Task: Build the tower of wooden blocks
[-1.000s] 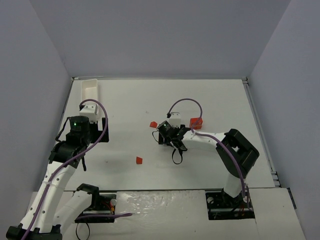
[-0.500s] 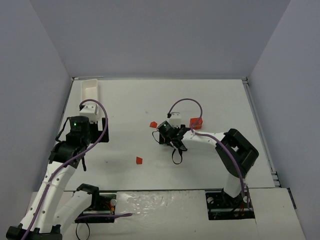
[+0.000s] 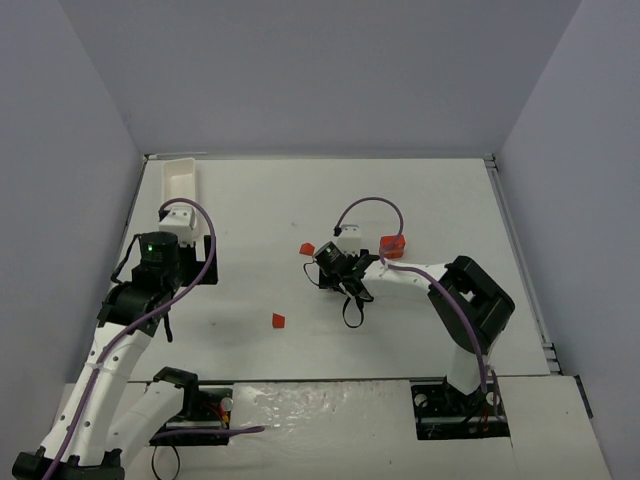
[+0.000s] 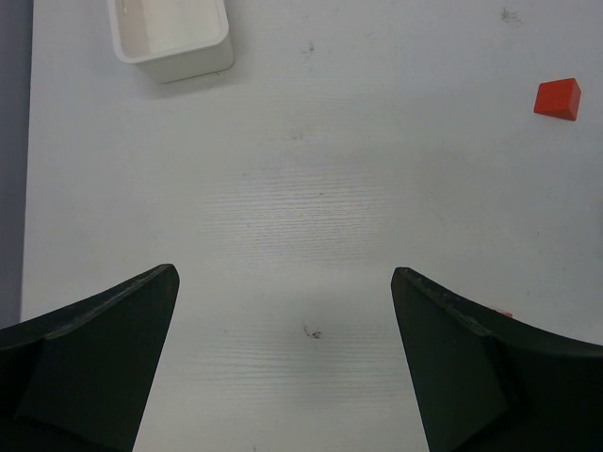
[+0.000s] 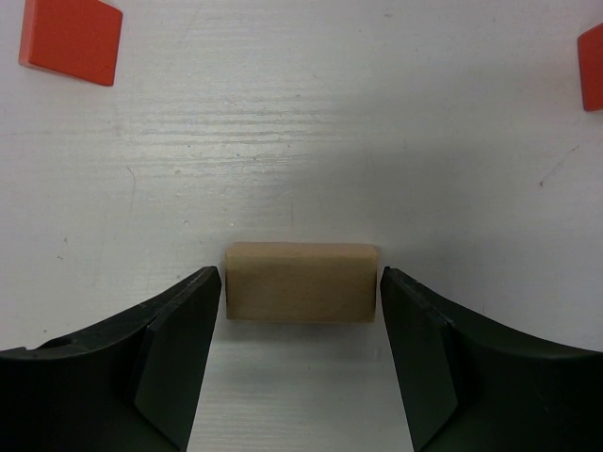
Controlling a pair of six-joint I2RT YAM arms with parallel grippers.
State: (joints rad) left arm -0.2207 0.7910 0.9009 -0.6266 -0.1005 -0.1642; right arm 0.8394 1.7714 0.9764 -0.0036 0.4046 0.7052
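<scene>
Two fingers of the right gripper (image 5: 301,275) stand apart on either side of a pale tan block (image 5: 301,282), one just beside each short end. The gaps are so thin that the right wrist view cannot settle whether the pads touch yet. The tan block lies flat on the white tabletop (image 5: 301,141), its long side running across between the fingers. No tower stands so far, and the pieces lie singly: a red block (image 5: 71,40) is off to the far left and a second red block (image 5: 593,66) is cut by the right edge, both well apart from the tan one. The left gripper (image 4: 285,273) hangs with its fingers wide apart over bare tabletop, near the white tray (image 4: 188,64) and holding nothing. The tan block looks like solid wood, light and stiff, with smooth flat faces. A firm squeeze across the two short ends should hold it, provided the fingers close square so that it does not twist or slide out when raised.
</scene>
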